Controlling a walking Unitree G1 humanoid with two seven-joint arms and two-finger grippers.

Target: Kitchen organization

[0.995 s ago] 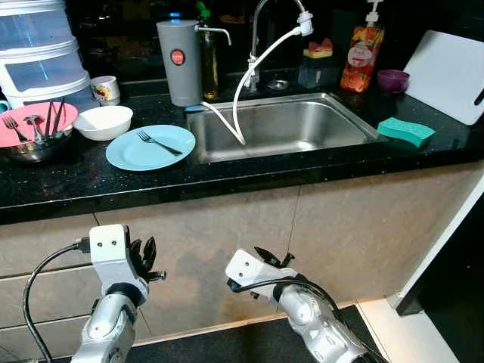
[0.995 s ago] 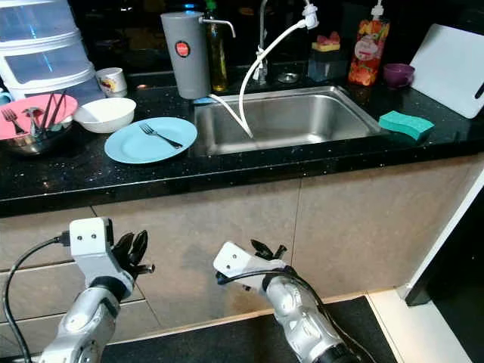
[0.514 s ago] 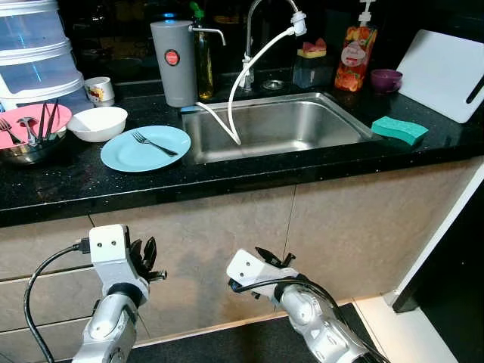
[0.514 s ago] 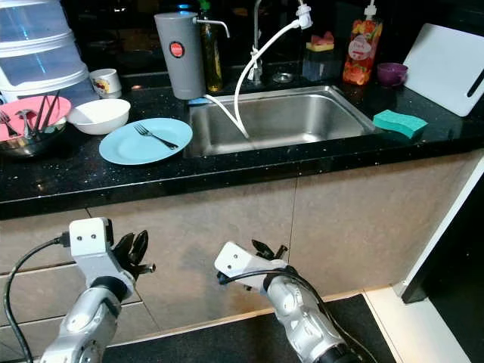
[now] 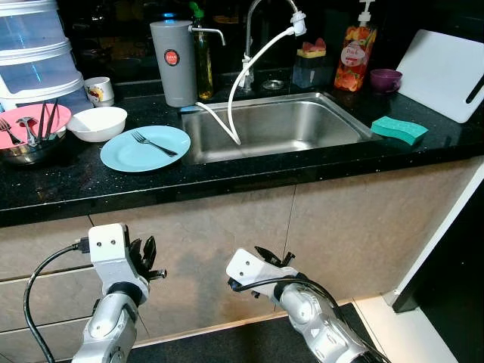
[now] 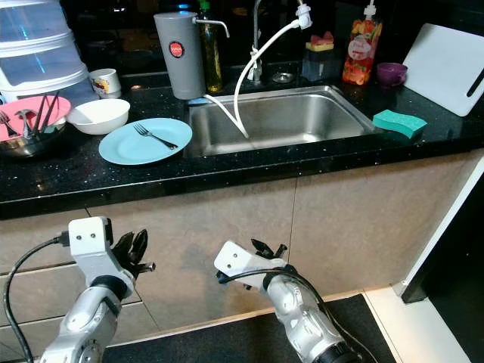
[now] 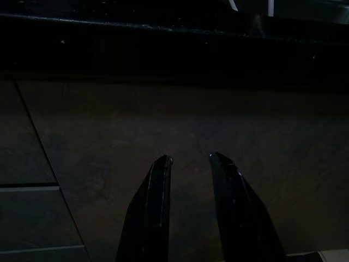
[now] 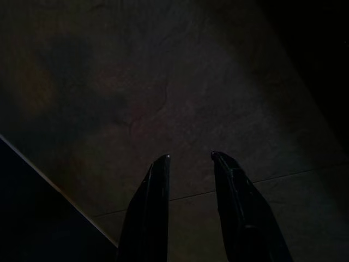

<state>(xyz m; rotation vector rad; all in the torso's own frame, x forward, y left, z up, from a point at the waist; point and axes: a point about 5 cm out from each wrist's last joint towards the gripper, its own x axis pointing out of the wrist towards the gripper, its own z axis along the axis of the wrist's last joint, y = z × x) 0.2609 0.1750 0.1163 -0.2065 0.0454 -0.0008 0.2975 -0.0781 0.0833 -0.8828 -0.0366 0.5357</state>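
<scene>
Black speckled counter (image 5: 249,178) with a stainless sink (image 5: 276,125) set in its middle; a white hose (image 5: 246,76) loops from the faucet (image 5: 249,34) down into the basin. Left of the sink sits a light-blue plate (image 5: 146,148) with a fork (image 5: 153,143) lying across it, tines to the far left. Beyond it, a white bowl (image 5: 97,123), and at the far-left edge a pink plate (image 5: 30,125) over a metal bowl, holding upright cutlery. A grey canister (image 5: 173,63) stands at the far-left corner of the sink; a small mug (image 5: 98,91) lies further left. Right of the sink — a green sponge (image 5: 398,130) near the counter's front, a white cutting board (image 5: 446,72) leaning behind it, a soap bottle (image 5: 349,57) and a purple cup (image 5: 386,79) at the back. Both arms hang low before the beige cabinet fronts (image 5: 227,249), well below the counter. Left gripper (image 7: 188,164) points at the cabinet face, fingers a narrow gap apart, holding nothing. Right gripper (image 8: 188,161) likewise: narrowly parted, empty, aimed at dim cabinet panelling. Against half a second earlier, arms and objects sit as they were — only a slight framing shift.
</scene>
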